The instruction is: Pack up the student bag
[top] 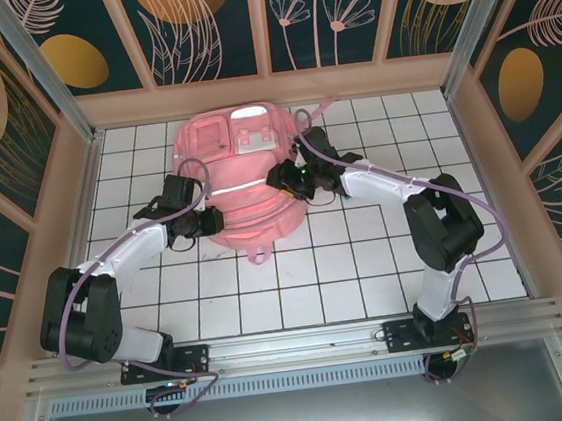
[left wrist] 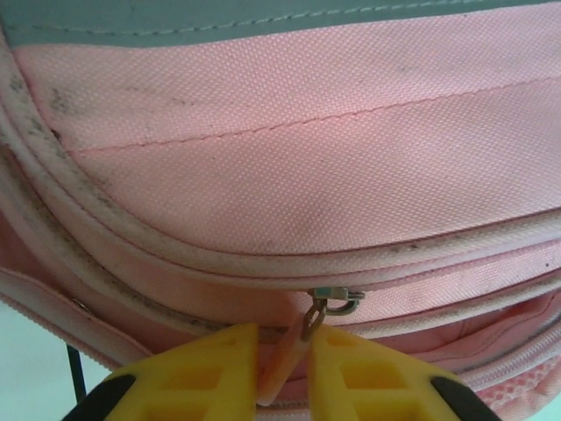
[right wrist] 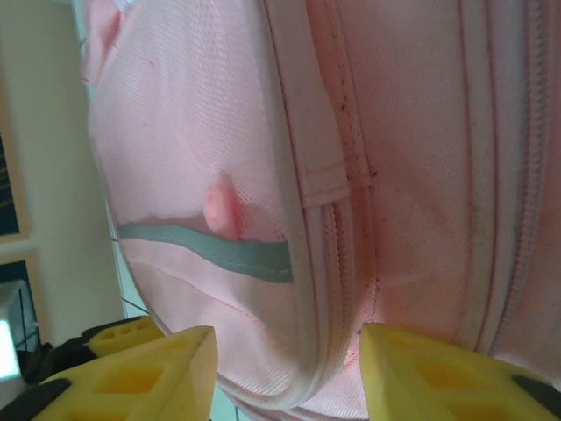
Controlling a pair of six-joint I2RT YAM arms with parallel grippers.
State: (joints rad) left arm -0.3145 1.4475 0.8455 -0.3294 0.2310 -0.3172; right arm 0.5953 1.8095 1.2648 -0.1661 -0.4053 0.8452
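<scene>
Fingers [left wrist: 206, 373] of our L gripper [left wrist: 282, 338] pinch the zip pull [left wrist: 307, 324] — the zip [left wrist: 175, 311] runs sideways across the bag [top: 244, 189], mid-table just ahead — while our R gripper [right wrist: 285, 368] stands spread, straddling the bag's opposite flank.

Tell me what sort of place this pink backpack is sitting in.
Most likely a purpose-built robot test cell, not a classroom: the backpack lies on a white gridded table, boxed in by flower-patterned wall panels, with two robot arms bolted to a rail at the near edge.
</scene>
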